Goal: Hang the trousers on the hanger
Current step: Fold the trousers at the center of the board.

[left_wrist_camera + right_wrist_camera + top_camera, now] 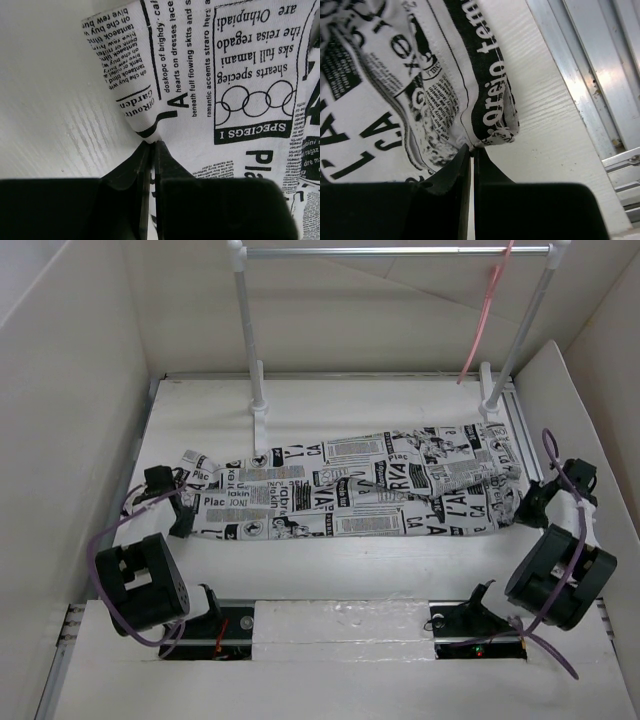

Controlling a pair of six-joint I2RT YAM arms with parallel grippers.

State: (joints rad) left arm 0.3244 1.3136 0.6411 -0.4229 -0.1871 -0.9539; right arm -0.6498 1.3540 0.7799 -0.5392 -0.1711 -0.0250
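Left fingers: closed to a slit, pinching the leg-end edge of the trousers at the left of the counter
Trousers: lying flat on the counter, long axis left to right, spanning between the two arms, one arm at each end
Hanger: hooked on the rack bar, back right, beyond the trousers, nearer the right arm
Right fingers: closed, nipping the black-banded corner, apparently the waistband

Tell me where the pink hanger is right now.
In the top view, the hanger hangs from the silver bar at the far right, beside the rack's right post, beyond the trousers spread on the table.
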